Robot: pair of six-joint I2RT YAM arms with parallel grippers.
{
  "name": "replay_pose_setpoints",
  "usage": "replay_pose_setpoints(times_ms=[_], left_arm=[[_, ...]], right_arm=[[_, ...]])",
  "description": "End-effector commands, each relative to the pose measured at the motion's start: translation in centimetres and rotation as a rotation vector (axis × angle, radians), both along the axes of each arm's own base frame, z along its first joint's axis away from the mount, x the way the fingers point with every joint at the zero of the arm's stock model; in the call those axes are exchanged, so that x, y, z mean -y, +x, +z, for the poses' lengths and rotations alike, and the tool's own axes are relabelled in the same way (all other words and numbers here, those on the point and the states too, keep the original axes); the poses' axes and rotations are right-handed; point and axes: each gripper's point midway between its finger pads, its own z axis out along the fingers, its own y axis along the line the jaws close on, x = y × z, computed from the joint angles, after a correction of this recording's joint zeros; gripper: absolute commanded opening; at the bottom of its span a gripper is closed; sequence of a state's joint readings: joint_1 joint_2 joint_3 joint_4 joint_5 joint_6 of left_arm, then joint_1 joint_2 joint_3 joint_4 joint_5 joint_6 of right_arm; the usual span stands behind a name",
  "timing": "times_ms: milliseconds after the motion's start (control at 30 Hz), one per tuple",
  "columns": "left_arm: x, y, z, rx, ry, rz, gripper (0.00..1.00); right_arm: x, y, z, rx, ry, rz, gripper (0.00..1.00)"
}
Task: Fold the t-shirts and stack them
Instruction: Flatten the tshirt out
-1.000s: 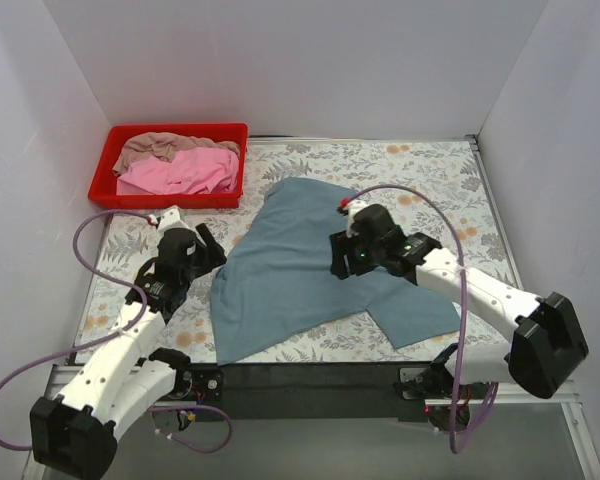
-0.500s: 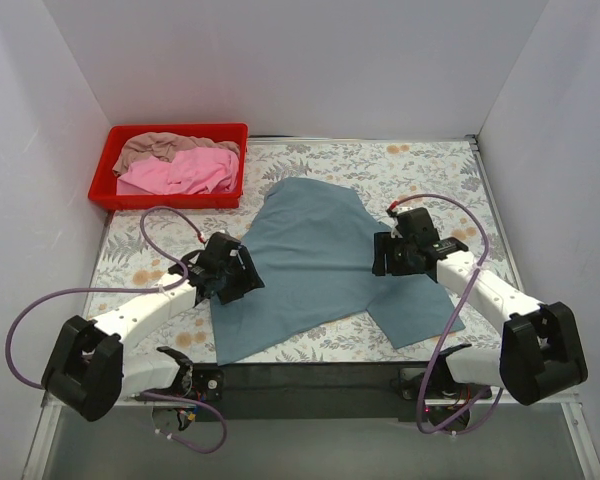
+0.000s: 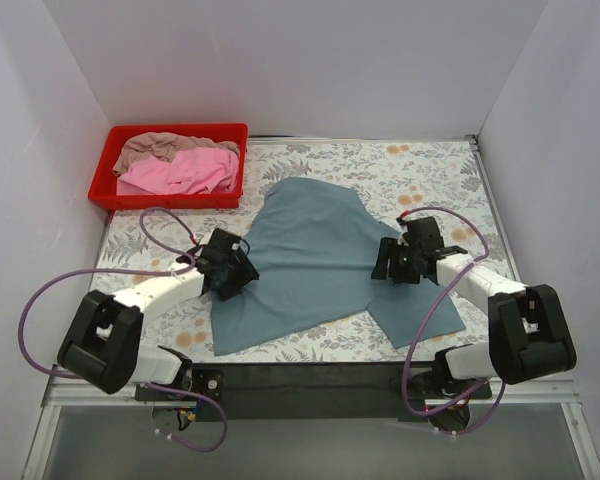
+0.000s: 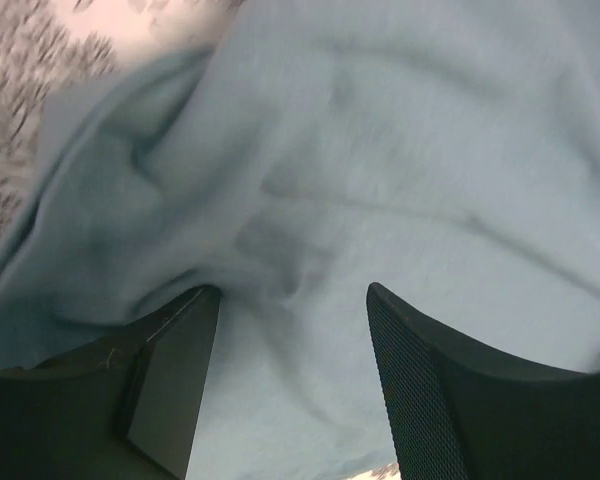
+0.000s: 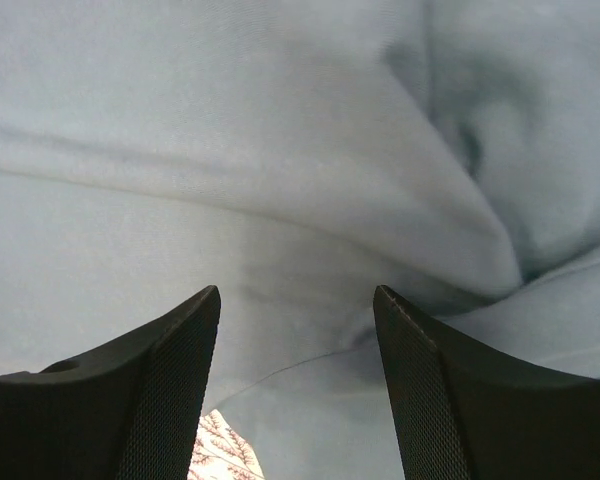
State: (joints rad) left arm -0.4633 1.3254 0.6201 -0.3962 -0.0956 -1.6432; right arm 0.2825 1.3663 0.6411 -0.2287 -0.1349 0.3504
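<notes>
The dusty blue-grey t-shirt (image 3: 310, 250) lies spread out and rumpled in the middle of the table. My left gripper (image 3: 242, 272) is low on its left edge, jaws open, with bunched cloth (image 4: 400, 150) between the fingers (image 4: 430, 400). My right gripper (image 3: 388, 262) is low on the shirt's right side, jaws open over a fold and seam of the cloth (image 5: 230, 120). Neither gripper is closed on the cloth. The bright pink t-shirt (image 3: 180, 172) and the beige-tan t-shirt (image 3: 160, 148) lie crumpled in the tray at the back left.
The red plastic tray (image 3: 102, 192) stands at the back left corner. White walls close in the left, back and right sides. The floral tablecloth (image 3: 420, 165) shows around the shirt. Purple cables loop beside each arm.
My left gripper has moved right from beside the shirt onto its left edge. My right gripper has moved right from the shirt's middle to its right side. The shirt's lower left edge shifted slightly.
</notes>
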Motion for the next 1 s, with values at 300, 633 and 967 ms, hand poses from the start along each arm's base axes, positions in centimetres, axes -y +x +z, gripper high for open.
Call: replay_pose_setpoints(times_ms=[300, 633, 967], left_arm=[[3.1, 9.5, -4.1, -0.081, 0.13, -0.128, 0.6], [5.4, 18.5, 2.2, 0.096, 0.193, -0.169, 0.62], [-0.3, 6.8, 5.7, 0.113, 0.315, -0.104, 0.68]], right_arm=[[9.3, -1.7, -3.0, -0.098, 0.018, -0.433, 0.74], [8.6, 4.1, 1.5, 0.039, 0.076, -0.32, 0.74], [4.2, -1.1, 4.7, 0.109, -0.071, -0.08, 0.75]])
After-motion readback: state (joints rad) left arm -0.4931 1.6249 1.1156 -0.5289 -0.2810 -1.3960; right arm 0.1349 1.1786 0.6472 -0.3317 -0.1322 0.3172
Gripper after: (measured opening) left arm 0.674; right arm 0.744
